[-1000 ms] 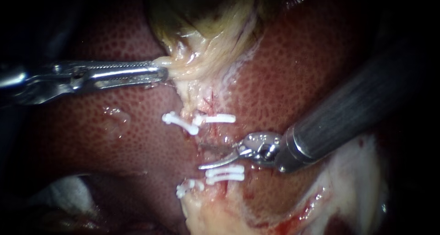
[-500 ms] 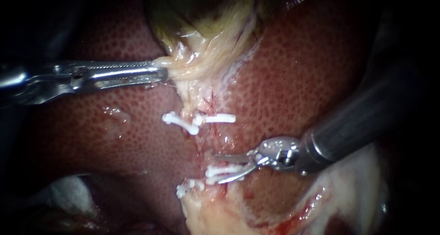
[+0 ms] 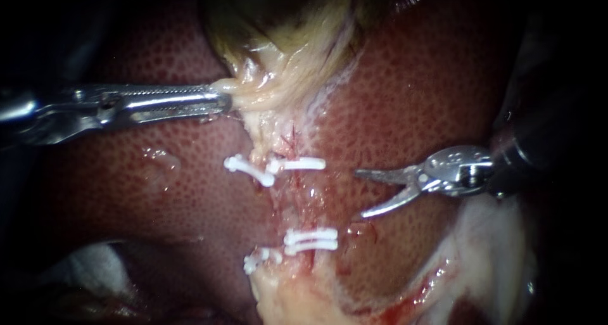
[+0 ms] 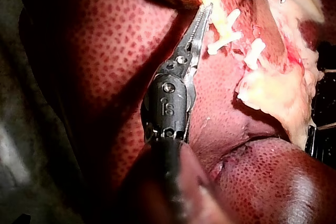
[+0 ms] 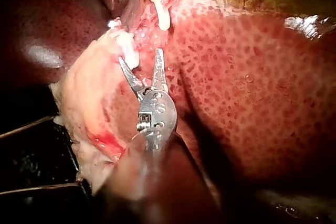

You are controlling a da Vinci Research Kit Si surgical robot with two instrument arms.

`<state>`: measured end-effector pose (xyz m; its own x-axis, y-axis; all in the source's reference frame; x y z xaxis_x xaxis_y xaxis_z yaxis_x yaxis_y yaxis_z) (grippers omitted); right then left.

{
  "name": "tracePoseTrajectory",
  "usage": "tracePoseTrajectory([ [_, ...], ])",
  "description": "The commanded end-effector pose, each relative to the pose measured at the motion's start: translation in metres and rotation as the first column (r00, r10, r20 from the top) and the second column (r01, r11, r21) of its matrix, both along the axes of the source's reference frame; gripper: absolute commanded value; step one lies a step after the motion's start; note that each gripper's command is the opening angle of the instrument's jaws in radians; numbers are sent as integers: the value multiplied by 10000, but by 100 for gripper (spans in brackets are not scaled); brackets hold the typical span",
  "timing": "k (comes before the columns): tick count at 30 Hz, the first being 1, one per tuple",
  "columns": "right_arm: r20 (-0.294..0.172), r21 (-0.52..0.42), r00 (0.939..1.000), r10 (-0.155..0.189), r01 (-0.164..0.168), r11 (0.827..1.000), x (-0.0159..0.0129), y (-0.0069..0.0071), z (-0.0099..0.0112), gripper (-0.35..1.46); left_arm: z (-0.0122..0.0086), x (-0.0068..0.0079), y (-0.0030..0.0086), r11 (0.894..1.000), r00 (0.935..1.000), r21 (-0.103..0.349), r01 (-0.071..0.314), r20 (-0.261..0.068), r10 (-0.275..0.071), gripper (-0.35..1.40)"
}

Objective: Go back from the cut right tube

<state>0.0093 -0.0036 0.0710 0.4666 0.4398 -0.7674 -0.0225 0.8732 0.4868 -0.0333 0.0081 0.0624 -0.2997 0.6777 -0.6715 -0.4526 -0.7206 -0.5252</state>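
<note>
In the endoscope view my right instrument (image 3: 359, 194) stands with its two thin curved blades open and empty over the liver (image 3: 411, 90), to the right of the clipped tubes. The right tube (image 3: 308, 201) is cut between an upper white clip (image 3: 297, 165) and a lower pair of clips (image 3: 310, 239). The right wrist view shows the same open blades (image 5: 140, 56) beside pale tissue. My left instrument (image 3: 223, 101) is shut on the yellowish gallbladder (image 3: 285, 46) at its lower edge; the left wrist view shows that grip (image 4: 206, 11) too.
More white clips (image 3: 250, 170) sit on the left tube, with another (image 3: 259, 258) lower down. Pale fatty tissue (image 3: 297, 299) lies below the clips and continues under my right instrument's shaft (image 3: 487, 249). Something white (image 3: 95, 268) shows at the lower left.
My right instrument has drawn back to the right and slightly up, away from the cut between the clips, its blades still open. The left instrument has not moved.
</note>
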Motion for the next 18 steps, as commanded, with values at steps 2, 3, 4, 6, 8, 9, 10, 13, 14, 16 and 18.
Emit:
tracePoseTrajectory([
  [2, 112, -157, 9999, 43, -41, 9999, -3, 3, -5, 143, 0, 0, 0, 10000, 10000, -2, 5, -3, -5, -35],
  [3, 188, -192, 9998, 115, -112, 9998, -4, 4, -7, 143, 1, -1, 0, 10000, 10000, -3, 6, -5, -6, -35],
  [4, 185, -210, 9997, 142, -138, 9997, -4, 5, -8, 143, 1, -1, -1, 10000, 10000, -6, 10, -8, -10, -35],
  [6, 195, -174, 9997, 145, -142, 9997, -5, 4, -8, 143, 2, -3, -2, 10000, 10000, -17, 19, -17, -19, -35],
  [8, 179, -203, 9997, 157, -153, 9997, -5, 4, -8, 143, 4, -5, -4, 10000, 10000, -37, 34, -33, -34, -35],
  [9, 179, -204, 9997, 157, -153, 9997, -4, 4, -7, 143, 6, -6, -5, 10000, 10000, -58, 62, -61, -63, -35],
  [10, 179, -205, 9997, 156, -153, 9997, -4, 4, -7, 143, 8, -8, -6, 9999, 10000, -72, 70, -69, -70, -35],
  [13, 175, -206, 9997, 151, -148, 9997, -5, 3, -7, 143, 16, -13, -11, 10000, 10000, -90, 14, -22, -14, -35],
  [14, 174, -208, 9997, 150, -146, 9997, -5, 3, -7, 143, 20, -16, -12, 9999, 10000, -104, 3, -15, -3, -35],
  [16, 174, -212, 9997, 148, -144, 9997, -5, 2, -7, 143, 27, -20, -15, 9999, 10000, -123, -22, 4, 22, -35],
  [18, 173, -216, 9997, 147, -143, 9997, -5, 2, -7, 143, 38, -26, -17, 9999, 9999, -110, -110, -71, 109, -35],
])
